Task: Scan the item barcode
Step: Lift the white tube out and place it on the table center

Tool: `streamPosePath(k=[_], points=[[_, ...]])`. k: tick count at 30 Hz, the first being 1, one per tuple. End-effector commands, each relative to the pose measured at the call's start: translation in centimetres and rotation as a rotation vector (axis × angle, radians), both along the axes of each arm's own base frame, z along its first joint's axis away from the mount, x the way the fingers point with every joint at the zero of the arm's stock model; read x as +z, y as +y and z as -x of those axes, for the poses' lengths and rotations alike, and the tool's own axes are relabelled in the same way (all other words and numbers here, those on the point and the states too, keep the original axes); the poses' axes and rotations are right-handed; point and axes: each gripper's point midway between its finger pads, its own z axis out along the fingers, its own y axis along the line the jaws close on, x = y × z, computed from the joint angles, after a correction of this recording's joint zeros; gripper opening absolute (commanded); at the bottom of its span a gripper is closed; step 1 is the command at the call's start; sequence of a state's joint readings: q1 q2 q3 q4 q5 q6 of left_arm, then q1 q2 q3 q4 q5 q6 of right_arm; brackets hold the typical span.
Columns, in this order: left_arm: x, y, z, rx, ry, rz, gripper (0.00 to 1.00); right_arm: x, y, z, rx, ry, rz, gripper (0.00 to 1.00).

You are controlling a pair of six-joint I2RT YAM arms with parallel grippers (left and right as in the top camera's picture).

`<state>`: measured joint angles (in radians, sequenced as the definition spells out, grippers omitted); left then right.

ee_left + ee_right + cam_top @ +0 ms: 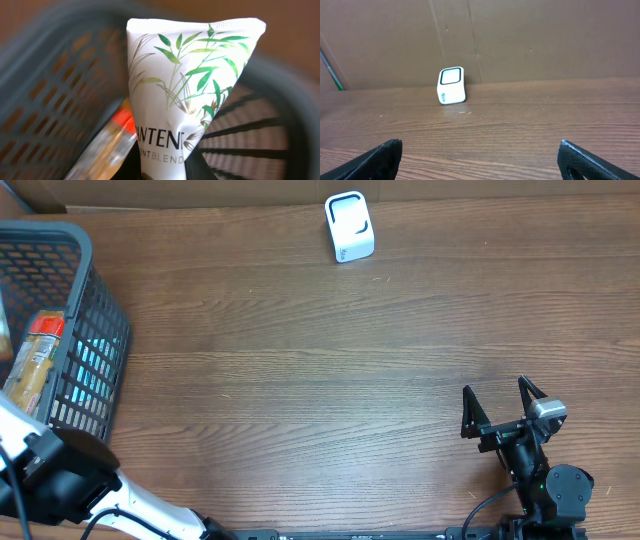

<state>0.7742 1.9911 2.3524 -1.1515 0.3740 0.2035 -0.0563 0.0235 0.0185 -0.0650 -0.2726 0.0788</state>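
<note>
Overhead hides the Pantene tube (185,85); my left wrist view cuts off its lower end and blurs the basket (95,330) at the counter's (350,380) 9 o'clock. The tube is held in the air, crimped end toward 12 o'clock. My left gripper (161,171) is clenched on it; the right gripper (496,393) gapes wide.

On the brown wood-grain table (300,380), the dark grey plastic mesh basket (95,330) sits at the left edge, holding an orange-capped packet, with the white leaf-printed tube (190,75) held in the air by the left gripper, while the small white box-shaped scanner (349,226) stands at the far middle and the right gripper (494,384) is near the front right corner, well apart from both.
</note>
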Motion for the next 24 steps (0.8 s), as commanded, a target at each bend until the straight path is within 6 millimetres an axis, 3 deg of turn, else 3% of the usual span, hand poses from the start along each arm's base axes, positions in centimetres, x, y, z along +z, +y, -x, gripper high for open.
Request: streamPosePath(k=[1, 5, 9, 15, 19, 24], points=[[9.2, -7.9, -0.4, -0.169, -0.198, -0.019, 0.04, -0.3, 0.0, -0.1, -0.005, 0.003, 0.001, 1.0], [10.8, -15.4, -0.6, -0.31, -0.2, 0.035, 0.04, -0.3, 0.0, -0.1, -0.005, 0.003, 0.001, 1.0], [7.9, -22.6, -1.5, -0.402, -0.067, 0.14, 0.04, -0.3, 0.0, -0.1, -0.005, 0.003, 0.001, 1.0], [-2.3, -32.1, -2.9, -0.483, 0.284, 0.238, 0.05, -0.3, 0.0, -0.1, -0.005, 0.003, 0.001, 1.0], [-9.2, -37.0, -3.6, -0.516, 0.439, 0.258, 0.05, -0.3, 0.0, -0.1, -0.005, 0.003, 0.001, 1.0], [-17.2, -42.8, -3.2, -0.555, 0.546, 0.285, 0.04, -0.3, 0.0, -0.1, -0.005, 0.003, 0.001, 1.0]])
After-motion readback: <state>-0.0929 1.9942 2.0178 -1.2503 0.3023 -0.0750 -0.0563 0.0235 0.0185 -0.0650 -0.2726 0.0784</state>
